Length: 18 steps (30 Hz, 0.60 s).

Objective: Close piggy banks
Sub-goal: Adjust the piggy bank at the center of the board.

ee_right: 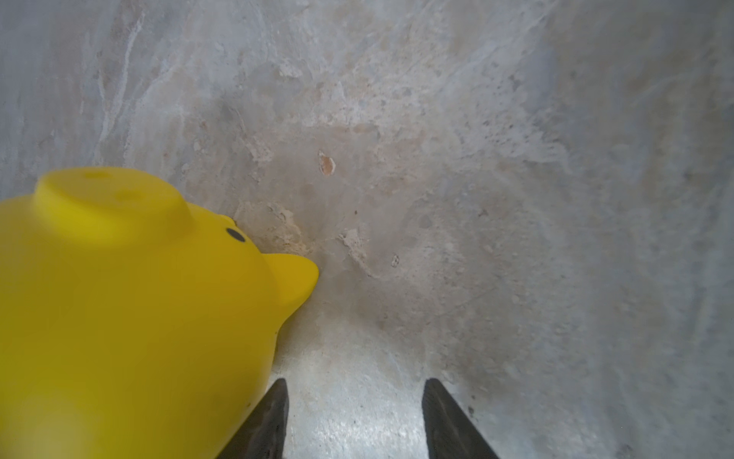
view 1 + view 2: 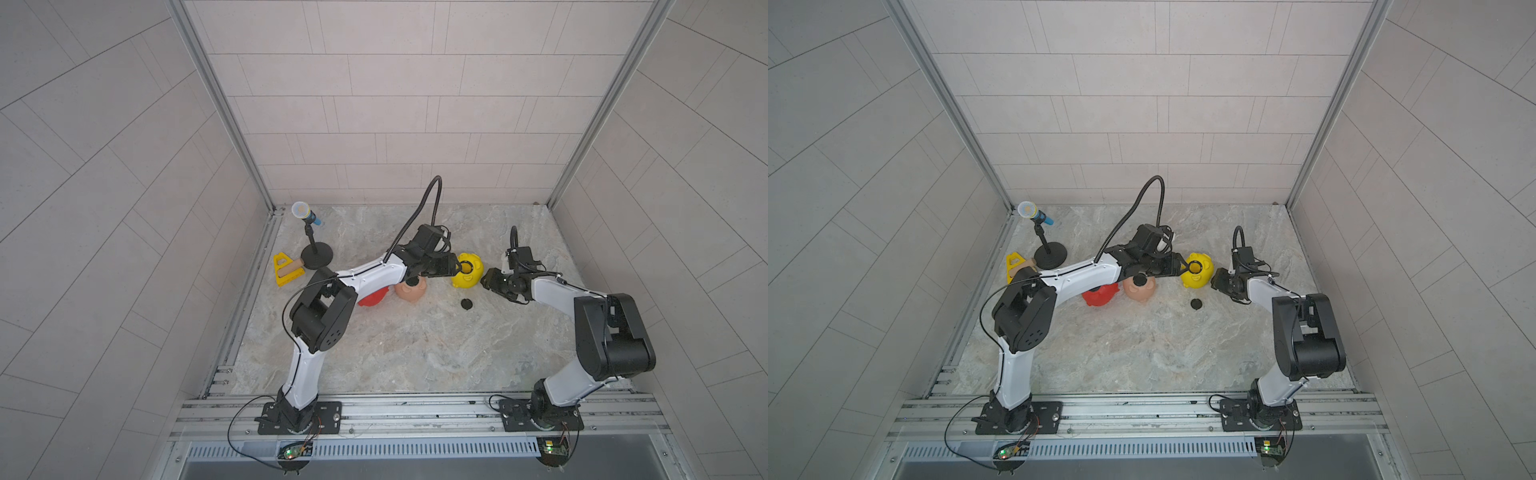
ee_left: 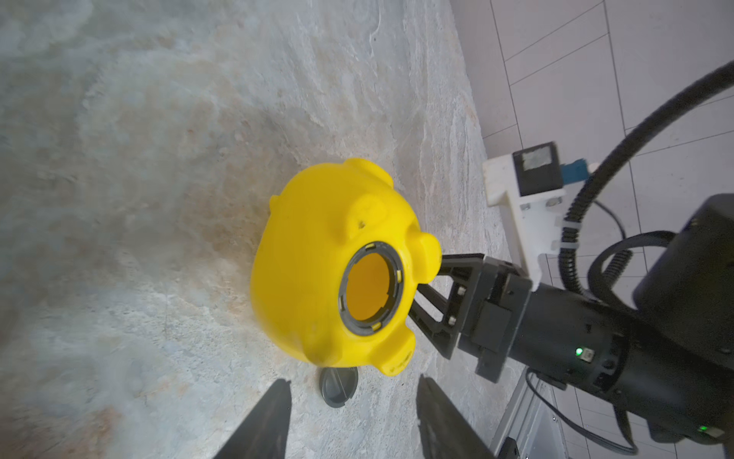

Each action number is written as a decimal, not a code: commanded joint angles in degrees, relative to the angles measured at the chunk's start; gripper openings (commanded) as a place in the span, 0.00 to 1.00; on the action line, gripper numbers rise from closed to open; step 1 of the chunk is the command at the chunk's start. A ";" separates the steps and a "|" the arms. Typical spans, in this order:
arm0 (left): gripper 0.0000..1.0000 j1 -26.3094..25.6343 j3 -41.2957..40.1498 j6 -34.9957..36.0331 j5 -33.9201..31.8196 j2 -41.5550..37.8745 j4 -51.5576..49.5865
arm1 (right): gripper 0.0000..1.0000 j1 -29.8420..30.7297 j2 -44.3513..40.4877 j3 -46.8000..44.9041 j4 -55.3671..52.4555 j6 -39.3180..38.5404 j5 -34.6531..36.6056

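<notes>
Over on the table (image 2: 415, 353), the yellow piggy bank (image 3: 310, 270) lies with its uncapped belly hole facing the left claw (image 3: 355, 379), which is partly open with nothing in it. Right claw (image 1: 356, 381) is open and empty too, tips against the pig's other side. A black plug (image 2: 466, 304) lies loose nearby, with the pink piggy bank (image 2: 409, 291) and red piggy bank (image 2: 372, 298) down by the left arm (image 2: 365, 274).

Yellow pig (image 2: 472, 279) on its back, belly hole open; peach-pink pig (image 2: 409, 293) belly-up, black plug (image 2: 412, 282) on top; red pig (image 2: 372, 298) adjacent, partly hidden.
</notes>
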 commanded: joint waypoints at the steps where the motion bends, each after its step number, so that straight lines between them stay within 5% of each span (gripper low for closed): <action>1: 0.53 1.40 2.06 1.45 -4.64 -1.49 -0.80 | 0.55 -0.12 0.56 0.23 0.02 -0.03 0.17; 6: 0.45 2.38 8.72 4.47 -10.64 2.36 -8.13 | 0.55 -0.20 0.46 0.01 0.00 -0.10 0.19; 18: 0.43 2.15 23.55 8.18 -9.57 15.06 -16.20 | 0.55 -0.20 0.34 0.10 -0.02 -0.05 -0.03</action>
